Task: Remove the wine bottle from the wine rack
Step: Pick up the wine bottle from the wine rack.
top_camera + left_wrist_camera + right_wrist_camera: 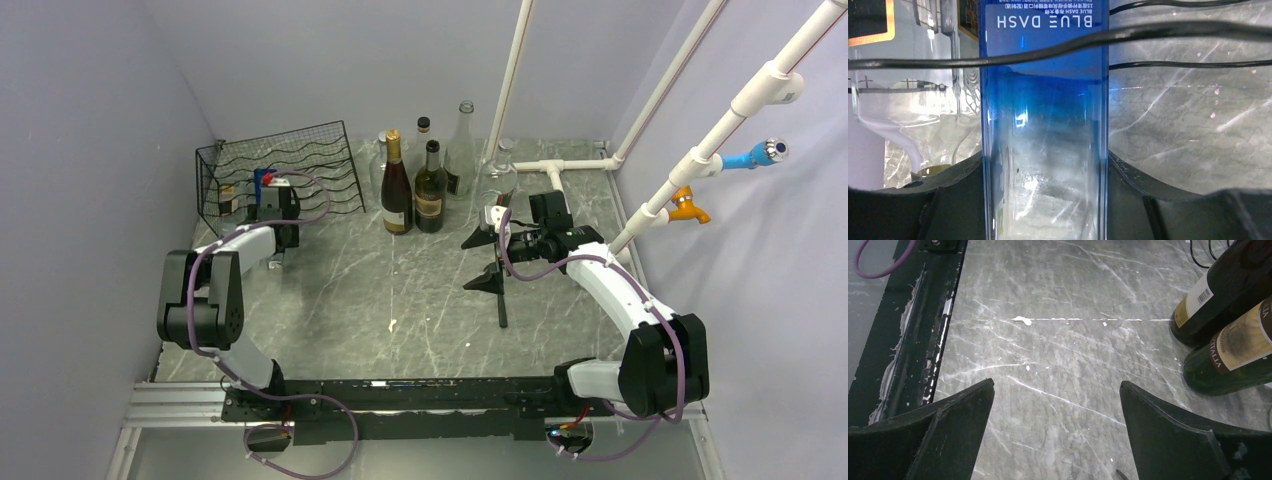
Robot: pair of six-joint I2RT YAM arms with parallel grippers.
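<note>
One blue glass wine bottle [1043, 100] lying in the black wire wine rack [310, 165] at the far left corner of the marble worktop [400, 300], left gripper [1045, 200] clamping its sides, right gripper [1057, 430] hovering spread wide near two dark bottles [1218, 295]

The wine rack [310, 150], a black wire box with wavy shelves, sits in the upper left of the overhead view. The wine bottle [1043, 125], blue-tinted glass (its "BLUE DASH" lettering reads upside down in the left wrist view), rests inside it, with rack wires crossing in front.
</note>
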